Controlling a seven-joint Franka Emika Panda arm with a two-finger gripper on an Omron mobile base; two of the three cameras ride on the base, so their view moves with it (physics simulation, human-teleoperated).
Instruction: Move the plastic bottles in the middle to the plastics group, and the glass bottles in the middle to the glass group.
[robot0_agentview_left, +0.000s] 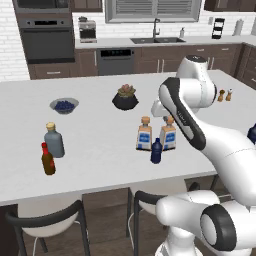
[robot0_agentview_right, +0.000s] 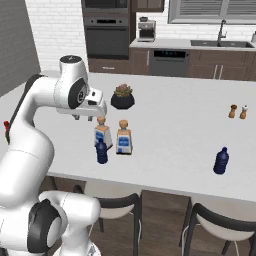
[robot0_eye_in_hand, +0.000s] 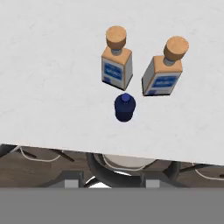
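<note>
While I am watching all 3 views, the arm is reaching out over the white counter (robot0_agentview_left: 100, 165) with the claw (robot0_agentview_right: 84, 116) hanging above the middle cluster, touching nothing. From the hand view, its 2 tips (robot0_eye_in_hand: 73, 183) are sitting well apart with nothing between them.

The middle cluster is standing near the front edge of the counter. It is made up of 2 clear bottles with cork stoppers and blue-and-white labels, a left one (robot0_agentview_left: 144, 134) and a right one (robot0_agentview_left: 168, 133), both upright and just beside each other. 1 small dark blue bottle (robot0_agentview_left: 156, 151) is standing upright just in front of them, between the 2; I cannot tell whether it is touching either.

On the robot's left, the squat grey-blue bottle with a tan cap (robot0_agentview_left: 54, 141) is standing next to the slim brown bottle with a red cap (robot0_agentview_left: 48, 160), well apart from the middle cluster. On the robot's right, another dark blue bottle (robot0_agentview_right: 221, 161) is standing alone near the front edge.

Farther back, a bowl of blueberries (robot0_agentview_left: 64, 105), a dark potted plant (robot0_agentview_left: 125, 98), and 2 small shakers (robot0_agentview_right: 238, 111) are resting on the counter.
</note>
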